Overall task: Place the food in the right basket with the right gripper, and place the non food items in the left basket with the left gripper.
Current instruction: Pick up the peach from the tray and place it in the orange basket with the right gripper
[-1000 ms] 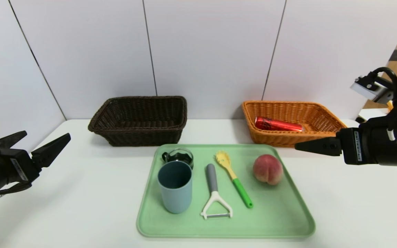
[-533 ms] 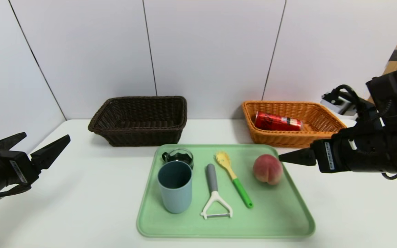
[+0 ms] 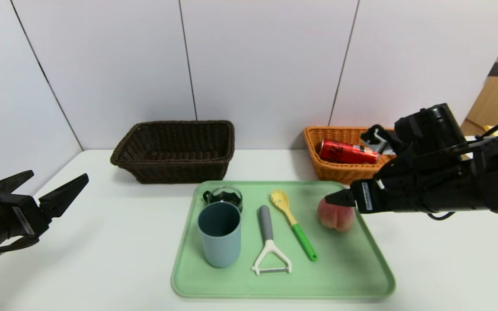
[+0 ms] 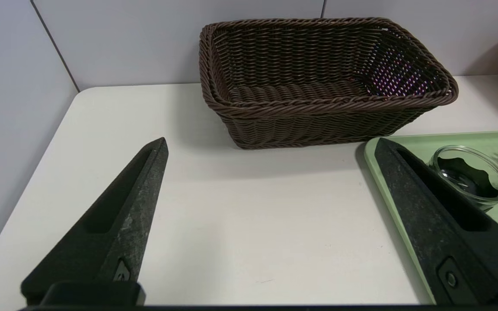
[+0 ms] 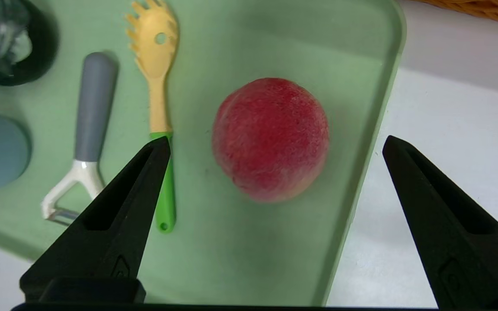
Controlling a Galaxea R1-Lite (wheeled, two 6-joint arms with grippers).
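A peach [image 3: 335, 216] lies at the right of the green tray [image 3: 352, 280]; it also shows in the right wrist view [image 5: 270, 138]. My right gripper [image 3: 339, 199] hovers above it, open and empty, its jaws wide to either side [image 5: 275, 142]. A red can [image 3: 346, 152] lies in the orange right basket [image 3: 331, 172]. On the tray stand a blue cup [image 3: 219, 235], a glass jar [image 3: 225, 196], a grey-handled peeler [image 3: 268, 242] and a yellow-green pasta fork [image 3: 294, 224]. The dark left basket [image 3: 175, 149] looks empty. My left gripper [image 3: 54, 185] is open at the far left.
The white table [image 3: 102, 242] is bounded by wall panels at the back and the left. In the left wrist view the dark basket [image 4: 318, 82] and the tray's corner [image 4: 374, 151] with the glass jar [image 4: 469, 177] lie ahead of the left gripper [image 4: 270, 144].
My right arm has swung left and down from beside the orange basket to above the peach. The can has shifted slightly in the basket. The left arm has barely moved.
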